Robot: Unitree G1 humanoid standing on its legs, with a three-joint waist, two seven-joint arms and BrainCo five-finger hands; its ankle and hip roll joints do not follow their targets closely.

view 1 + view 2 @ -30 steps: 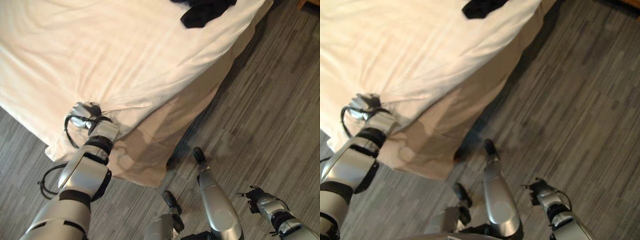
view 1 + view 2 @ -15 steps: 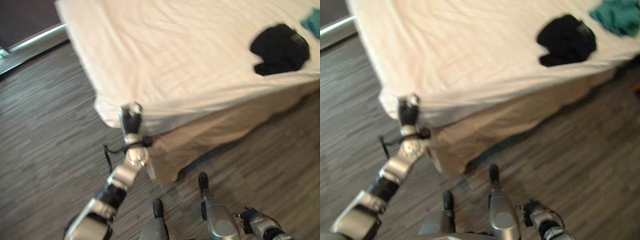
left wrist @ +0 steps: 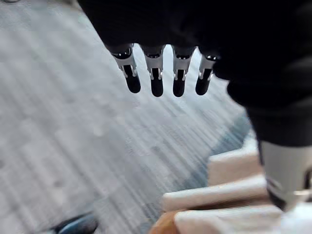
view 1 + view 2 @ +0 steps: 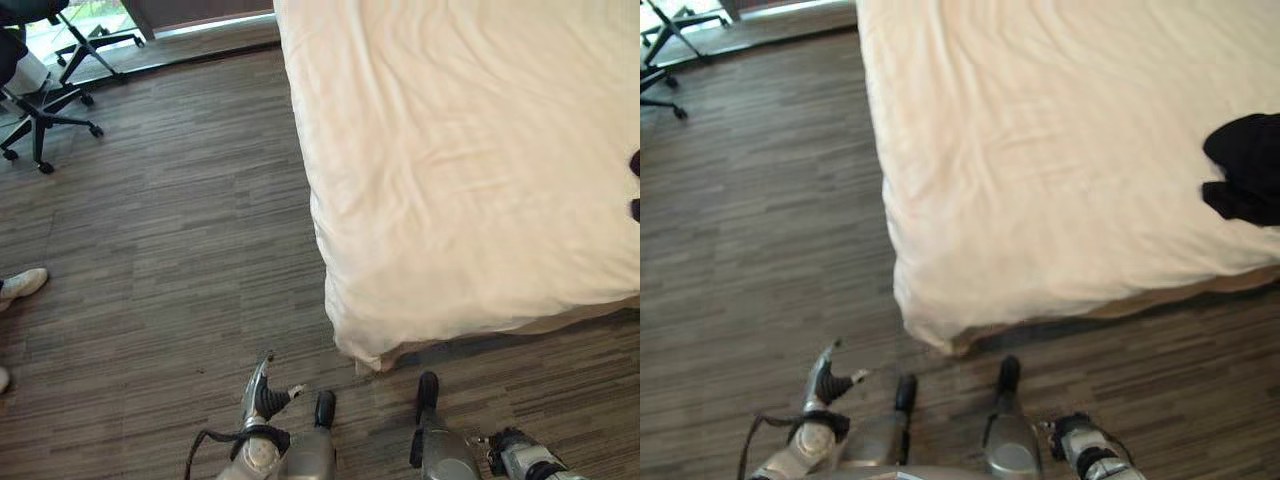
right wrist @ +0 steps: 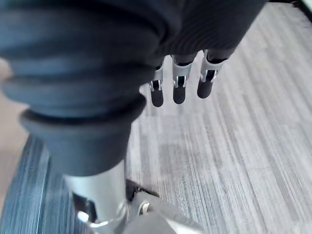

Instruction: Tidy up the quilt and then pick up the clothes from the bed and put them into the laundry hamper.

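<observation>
A cream quilt (image 4: 470,170) lies smooth over the bed, its near corner (image 4: 362,352) hanging to the floor. A black garment (image 4: 1247,168) rests on the quilt at the far right edge. My left hand (image 4: 262,398) hangs low over the floor, a short way to the left of that corner and apart from it. Its fingers (image 3: 156,73) are straight and hold nothing. My right hand (image 4: 517,452) is low at the bottom right, over the floor, with straight fingers (image 5: 178,83) and nothing in it.
Dark wood-plank floor (image 4: 170,260) runs along the bed's left side and in front of it. An office chair (image 4: 45,95) on castors stands at the far left. A person's pale shoe (image 4: 22,284) shows at the left edge.
The view has swung round to the bed's left side. My left hand, shut on the quilt's edge before, has let go and dropped over the floor. The right hand stays low.
</observation>
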